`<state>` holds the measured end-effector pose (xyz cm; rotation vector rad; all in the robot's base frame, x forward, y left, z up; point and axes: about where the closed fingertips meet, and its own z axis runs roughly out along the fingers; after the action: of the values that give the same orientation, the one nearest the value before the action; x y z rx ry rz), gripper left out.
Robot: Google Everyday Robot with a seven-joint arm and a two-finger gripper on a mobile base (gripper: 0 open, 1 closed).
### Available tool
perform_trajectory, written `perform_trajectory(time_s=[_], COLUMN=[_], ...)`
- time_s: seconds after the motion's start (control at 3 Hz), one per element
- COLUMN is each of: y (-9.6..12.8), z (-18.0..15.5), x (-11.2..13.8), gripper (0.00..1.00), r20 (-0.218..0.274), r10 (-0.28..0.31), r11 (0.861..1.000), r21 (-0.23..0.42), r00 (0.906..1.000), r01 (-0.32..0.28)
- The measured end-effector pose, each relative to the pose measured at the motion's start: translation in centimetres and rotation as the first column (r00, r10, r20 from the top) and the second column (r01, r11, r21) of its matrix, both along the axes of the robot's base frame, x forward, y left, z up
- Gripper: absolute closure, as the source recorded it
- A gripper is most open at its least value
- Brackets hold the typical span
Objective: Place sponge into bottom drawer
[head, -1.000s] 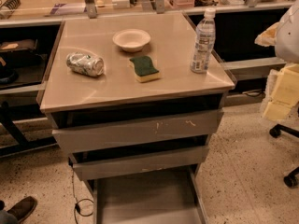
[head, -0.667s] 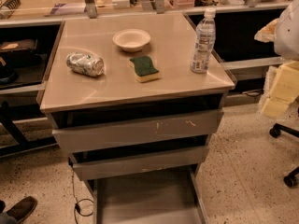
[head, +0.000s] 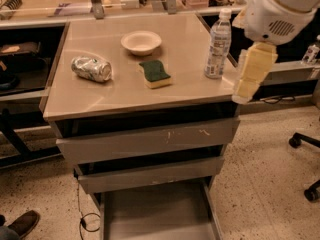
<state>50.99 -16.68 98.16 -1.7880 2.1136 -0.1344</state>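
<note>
The sponge (head: 155,73), dark green on top of pale yellow foam, lies flat near the middle of the cabinet top, just in front of the bowl. The bottom drawer (head: 159,210) is pulled out at the foot of the cabinet, and its grey floor shows nothing in it. My gripper (head: 250,76), pale yellow under the white arm housing, hangs at the cabinet's right edge. It is to the right of the water bottle, well apart from the sponge, and holds nothing that I can see.
A crushed silver can (head: 91,68) lies at the left of the top, a pale bowl (head: 141,41) stands at the back middle and a water bottle (head: 218,44) stands at the right. The two upper drawers (head: 150,141) are near closed. A chair base (head: 307,184) stands on the floor at the right, and a shoe (head: 20,224) shows at the bottom left.
My arm and gripper have moved left, from the far right edge of the view to the cabinet's right edge. The sponge, can, bowl and bottle have not moved.
</note>
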Motion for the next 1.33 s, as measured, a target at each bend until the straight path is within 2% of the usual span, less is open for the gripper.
perform_trajectory(time_s=[0.33,1.0,1.33], y=[2.3,3.1,5.2], z=[-1.3,-1.3,-1.7], x=[3.4,4.0,6.3], gripper=[0.00,0.00,0.00], r20=[-0.016,0.007,0.037], r10=[0.041,0.059,0.081], r11=[0.999,0.998,0.997], r21=[-0.016,-0.019,-0.007], r00=[0.9990,0.9982,0.9960], r01=[-0.042,-0.059,-0.081])
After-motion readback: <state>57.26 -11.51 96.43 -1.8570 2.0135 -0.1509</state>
